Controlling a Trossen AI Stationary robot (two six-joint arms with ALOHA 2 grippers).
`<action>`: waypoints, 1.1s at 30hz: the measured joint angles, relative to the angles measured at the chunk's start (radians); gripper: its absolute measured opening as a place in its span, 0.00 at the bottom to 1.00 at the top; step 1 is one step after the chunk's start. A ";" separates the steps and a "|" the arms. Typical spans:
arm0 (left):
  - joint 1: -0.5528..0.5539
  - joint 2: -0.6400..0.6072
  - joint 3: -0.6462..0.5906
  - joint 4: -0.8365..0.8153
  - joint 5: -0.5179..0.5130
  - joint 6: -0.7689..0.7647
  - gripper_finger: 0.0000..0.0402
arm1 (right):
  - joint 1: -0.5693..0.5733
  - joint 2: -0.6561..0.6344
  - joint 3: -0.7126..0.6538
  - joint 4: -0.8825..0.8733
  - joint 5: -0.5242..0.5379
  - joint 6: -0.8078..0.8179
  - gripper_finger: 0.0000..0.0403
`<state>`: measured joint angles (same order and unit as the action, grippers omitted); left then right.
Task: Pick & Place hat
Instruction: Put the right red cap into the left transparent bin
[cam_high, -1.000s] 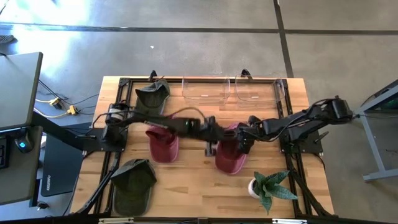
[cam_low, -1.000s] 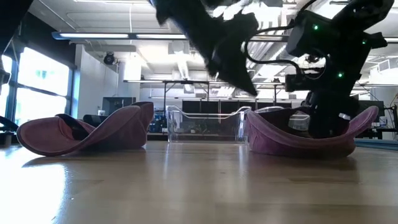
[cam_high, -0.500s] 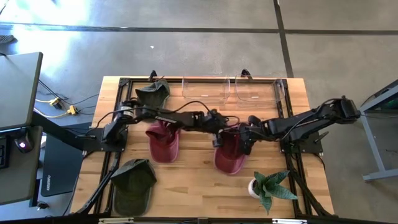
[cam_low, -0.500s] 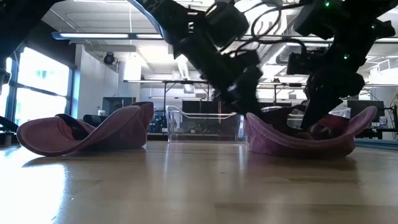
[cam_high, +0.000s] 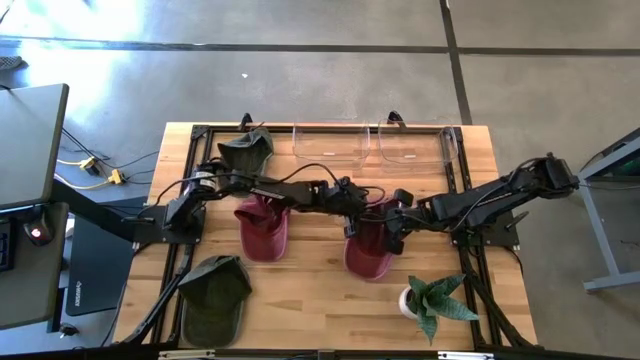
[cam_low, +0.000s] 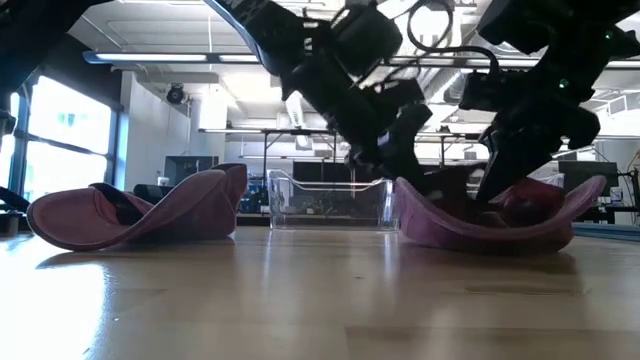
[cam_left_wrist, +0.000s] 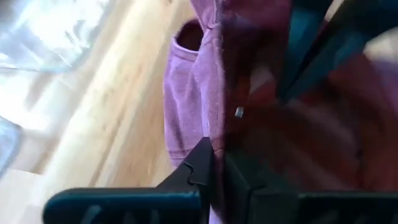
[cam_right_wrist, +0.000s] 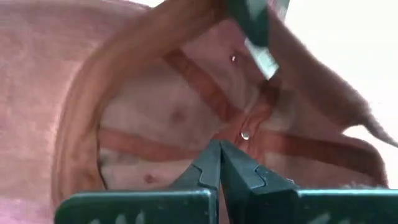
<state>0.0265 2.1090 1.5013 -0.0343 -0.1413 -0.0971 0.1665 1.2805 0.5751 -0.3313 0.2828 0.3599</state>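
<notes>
Maroon fabric of the right hat (cam_high: 368, 250), lying upside down on the wooden surface (cam_high: 300, 290), is now pinched by the left hand (cam_high: 352, 212), which was barely open a moment ago. The right hand (cam_high: 393, 232) is kept closed inside the crown, so lifting seems ready.

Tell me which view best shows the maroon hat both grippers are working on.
The high view: the right-hand maroon hat appears whole, upside down, with the left gripper and right gripper at it. The low view shows only its side profile; the left wrist view its edge; the right wrist view its inside seams.
</notes>
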 joint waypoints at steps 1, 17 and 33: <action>-0.003 -0.009 0.000 0.003 -0.016 -0.009 0.05 | 0.000 0.007 0.000 0.002 0.006 -0.007 0.01; -0.107 -0.079 0.002 -0.020 -0.261 -0.005 0.01 | 0.108 0.200 0.000 0.154 0.265 -0.187 0.00; -0.113 -0.079 0.001 -0.173 -0.471 0.021 0.05 | 0.216 -0.080 0.000 0.063 0.286 -0.172 0.01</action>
<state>-0.0864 2.0296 1.5021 -0.2073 -0.6122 -0.0758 0.3825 1.2008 0.5747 -0.2688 0.5689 0.1883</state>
